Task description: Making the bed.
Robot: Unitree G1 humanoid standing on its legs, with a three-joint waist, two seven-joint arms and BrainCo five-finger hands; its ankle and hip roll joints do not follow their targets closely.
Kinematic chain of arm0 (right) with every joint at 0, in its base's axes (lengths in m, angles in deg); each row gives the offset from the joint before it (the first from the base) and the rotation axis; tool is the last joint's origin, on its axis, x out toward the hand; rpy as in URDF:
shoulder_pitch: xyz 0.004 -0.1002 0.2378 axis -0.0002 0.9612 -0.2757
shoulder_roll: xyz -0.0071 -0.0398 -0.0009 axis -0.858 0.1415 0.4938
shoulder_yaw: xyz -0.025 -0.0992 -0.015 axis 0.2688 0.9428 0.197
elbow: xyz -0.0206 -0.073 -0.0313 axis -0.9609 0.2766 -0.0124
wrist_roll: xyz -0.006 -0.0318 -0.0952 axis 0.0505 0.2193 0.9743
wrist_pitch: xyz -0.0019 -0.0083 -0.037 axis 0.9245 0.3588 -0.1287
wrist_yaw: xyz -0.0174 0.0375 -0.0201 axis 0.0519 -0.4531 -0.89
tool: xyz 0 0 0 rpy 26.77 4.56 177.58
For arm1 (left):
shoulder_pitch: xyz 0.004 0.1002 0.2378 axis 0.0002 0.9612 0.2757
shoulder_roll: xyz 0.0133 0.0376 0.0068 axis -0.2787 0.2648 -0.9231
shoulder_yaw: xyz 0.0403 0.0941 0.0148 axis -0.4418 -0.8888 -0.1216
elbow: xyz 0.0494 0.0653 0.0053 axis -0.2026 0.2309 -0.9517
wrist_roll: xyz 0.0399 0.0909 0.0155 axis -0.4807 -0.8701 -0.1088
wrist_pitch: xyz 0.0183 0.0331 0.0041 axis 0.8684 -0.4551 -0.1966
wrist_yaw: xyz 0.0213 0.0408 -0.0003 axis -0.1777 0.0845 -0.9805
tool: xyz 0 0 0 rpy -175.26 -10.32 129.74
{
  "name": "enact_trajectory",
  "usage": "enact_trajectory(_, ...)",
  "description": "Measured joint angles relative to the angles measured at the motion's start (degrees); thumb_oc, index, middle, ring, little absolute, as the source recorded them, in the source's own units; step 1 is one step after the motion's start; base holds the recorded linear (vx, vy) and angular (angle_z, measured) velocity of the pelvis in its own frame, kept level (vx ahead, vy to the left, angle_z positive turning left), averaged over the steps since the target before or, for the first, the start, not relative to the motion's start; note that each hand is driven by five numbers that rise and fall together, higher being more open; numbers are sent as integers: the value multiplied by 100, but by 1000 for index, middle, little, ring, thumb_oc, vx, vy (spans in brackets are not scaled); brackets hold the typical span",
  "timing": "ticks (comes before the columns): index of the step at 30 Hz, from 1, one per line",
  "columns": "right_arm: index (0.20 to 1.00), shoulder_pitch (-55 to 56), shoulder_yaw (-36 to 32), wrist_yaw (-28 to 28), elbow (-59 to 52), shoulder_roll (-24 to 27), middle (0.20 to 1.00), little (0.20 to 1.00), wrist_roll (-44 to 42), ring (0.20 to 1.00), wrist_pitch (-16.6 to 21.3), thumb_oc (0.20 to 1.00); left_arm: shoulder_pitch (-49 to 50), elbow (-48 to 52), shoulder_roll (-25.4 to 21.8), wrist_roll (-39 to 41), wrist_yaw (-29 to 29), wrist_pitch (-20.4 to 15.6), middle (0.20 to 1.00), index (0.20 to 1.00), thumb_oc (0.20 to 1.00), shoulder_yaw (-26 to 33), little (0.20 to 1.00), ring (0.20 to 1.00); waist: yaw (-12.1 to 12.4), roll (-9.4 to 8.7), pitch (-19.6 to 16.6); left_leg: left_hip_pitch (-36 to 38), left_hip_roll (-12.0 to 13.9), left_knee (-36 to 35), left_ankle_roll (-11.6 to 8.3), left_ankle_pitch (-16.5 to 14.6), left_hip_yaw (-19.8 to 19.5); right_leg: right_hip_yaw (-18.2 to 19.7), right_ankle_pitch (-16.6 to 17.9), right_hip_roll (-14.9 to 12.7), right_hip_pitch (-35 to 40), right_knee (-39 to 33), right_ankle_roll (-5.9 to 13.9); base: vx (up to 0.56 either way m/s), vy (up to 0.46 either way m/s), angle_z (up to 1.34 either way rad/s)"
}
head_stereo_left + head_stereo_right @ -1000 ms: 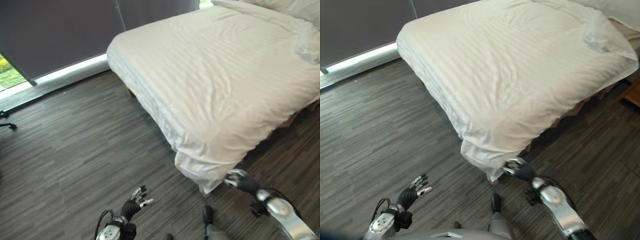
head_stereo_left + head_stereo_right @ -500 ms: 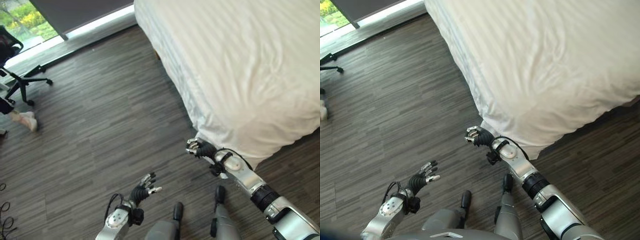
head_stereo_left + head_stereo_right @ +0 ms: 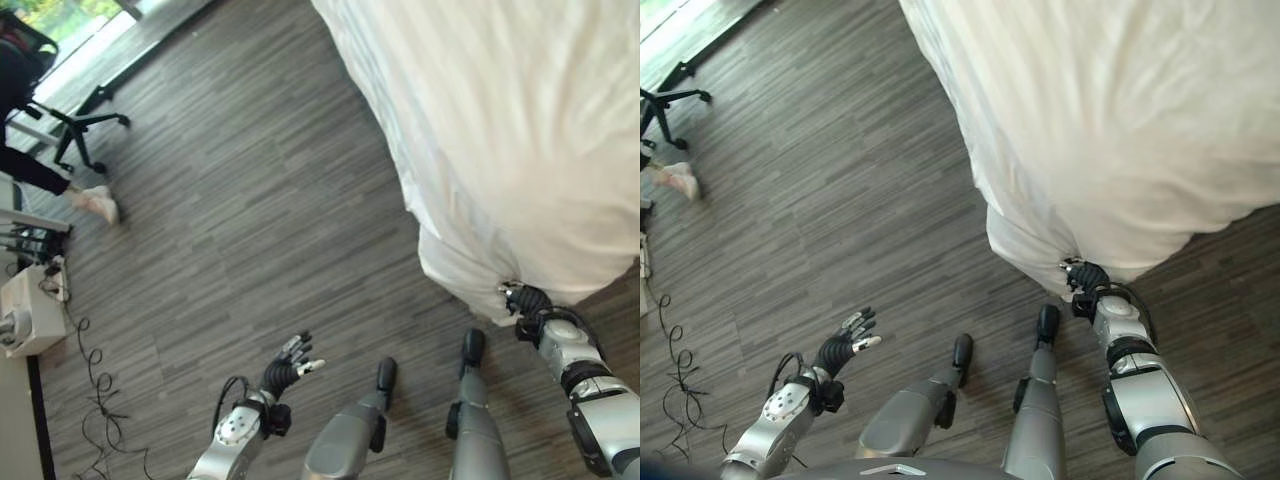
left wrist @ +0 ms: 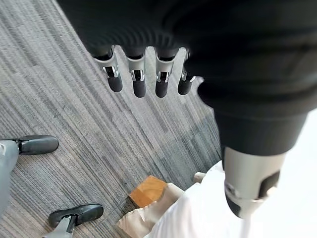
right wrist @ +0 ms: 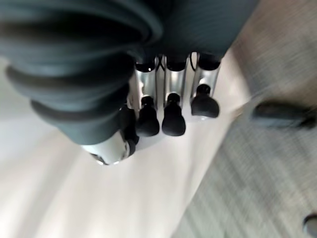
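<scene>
Right hand (image 3: 1087,277) has reached the duvet (image 3: 1120,130) corner.

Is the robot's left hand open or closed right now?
Open. The left hand hangs over the wood floor with straight, spread fingers, touching nothing.

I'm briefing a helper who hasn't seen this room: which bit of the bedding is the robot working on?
Start at the big bed with the white duvet. Follow its edge down to the hanging corner nearest the robot, just above the dark wood floor. It is the bunched, drooping fold that the right hand touches; the rest of the duvet lies flat.
</scene>
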Motion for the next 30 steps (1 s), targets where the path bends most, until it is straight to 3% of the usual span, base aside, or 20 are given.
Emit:
enact_trajectory(6, 200, 1231, -165, 244, 227, -7, 200, 200, 320, 200, -104, 200, -93, 347, 90, -13, 7, -4, 1000, 1000, 1000, 4, 1000, 1000, -70, 71, 68, 144, 89, -206, -33, 39, 93, 60, 9, 110, -4, 1, -16, 42, -2, -10)
enact_trajectory(9, 200, 1887, -658, 265, 172, -57, 200, 200, 465, 200, -164, 200, -89, 340, 91, -16, 37, -4, 1000, 1000, 1000, 120, 1000, 1000, -391, 62, 74, 253, 80, -252, -33, 41, 134, 111, -10, 109, 63, 1, 7, 55, 16, -9)
enact_trajectory(10, 200, 2199, -1205, 330, -76, -41, 200, 200, 350, 200, -175, 200, -80, 324, 90, -17, 77, -5, 1000, 1000, 1000, 220, 1000, 1000, -622, 32, 88, 334, 76, -264, -33, 39, 144, 130, -37, 113, 141, 1, 39, 33, 10, -3)
enact_trajectory(12, 200, 2619, -1675, 497, -963, -30, 200, 200, -30, 200, 15, 200, -42, 327, 94, -16, 196, -12, 1000, 1000, 1000, 419, 1000, 1000, -900, -72, 94, 406, 64, -327, -17, 47, 180, 190, -123, 91, 172, 0, 94, 5, 7, -11)
enact_trajectory(13, 200, 3073, -1782, 613, -2151, -46, 200, 200, -258, 200, 8, 200, -55, 331, 141, -17, 233, -14, 1000, 1000, 1000, 517, 1000, 1000, -1055, -88, 116, 385, 62, -313, -20, 47, 184, 196, -163, 104, 165, -1, 120, 2, 0, -17)
enact_trajectory(15, 200, 3343, -1763, 620, -3590, -57, 200, 200, -465, 200, 477, 200, -55, 321, 189, -16, 269, -67, 1000, 1000, 1000, 640, 1000, 1000, -1297, -230, 115, 364, 53, -317, -12, 54, 281, 273, -152, 103, 89, -1, 132, 2, -2, -14)
enact_trajectory(16, 200, 3628, -1958, 668, -5007, -143, 200, 200, -761, 200, 407, 200, -6, 344, 240, -16, 269, -93, 1000, 1000, 1000, 648, 1000, 1000, -1400, -217, 111, 349, 40, -318, -11, 56, 292, 290, -111, 112, 66, -1, 161, -10, 0, -17)
enact_trajectory(18, 200, 3672, -1882, 477, -6549, -147, 200, 200, -928, 200, 992, 200, 18, 309, 267, -19, 259, -97, 1000, 1000, 1000, 607, 1000, 1000, -1504, -254, 96, 300, 42, -298, -23, 43, 367, 338, -87, 99, 4, -1, 135, -6, 0, -16)
enact_trajectory(19, 200, 3425, -1839, 403, -6655, -138, 200, 200, -942, 200, 1182, 200, -3, 320, 269, -20, 252, -99, 1000, 1000, 1000, 592, 1000, 1000, -1529, -267, 72, 257, 52, -258, -28, 39, 355, 325, -88, 103, -11, 0, 132, 0, 0, 0)
enact_trajectory(22, 200, 3058, -1432, 310, -6798, -25, 200, 200, -1070, 200, 1172, 200, 27, 345, 259, -26, 224, -116, 1000, 1000, 1000, 530, 1000, 1000, -1374, -265, 66, 242, 65, -233, -40, 35, 334, 316, -14, 149, -42, 0, 53, -21, -10, 4)
enact_trajectory(23, 200, 2904, -796, 158, -7066, 218, 200, 200, -1064, 200, 1111, 200, 81, 367, 224, -26, 214, -115, 1000, 1000, 1000, 498, 1000, 1000, -1266, -260, 63, 173, 79, -236, -39, 35, 361, 326, 40, 152, -131, 1, -13, -22, -14, -4)
enact_trajectory(27, 200, 2338, 80, -226, -6932, 92, 200, 200, -1067, 200, 949, 200, 78, 376, 224, -31, 198, -122, 1000, 1000, 1000, 388, 1000, 1000, -1089, -252, 58, 165, 66, -230, -40, 43, 346, 308, 83, 131, -124, 2, -54, -5, 0, 2)
enact_trajectory(30, 200, 1811, 214, -298, -6175, -177, 200, 200, -1063, 200, 847, 200, 68, 307, 222, -35, 189, -123, 1000, 1000, 1000, 387, 1000, 1000, -884, -248, 55, 158, 34, -232, -33, 67, 330, 285, 88, 101, -112, 2, -47, -23, -14, 7)
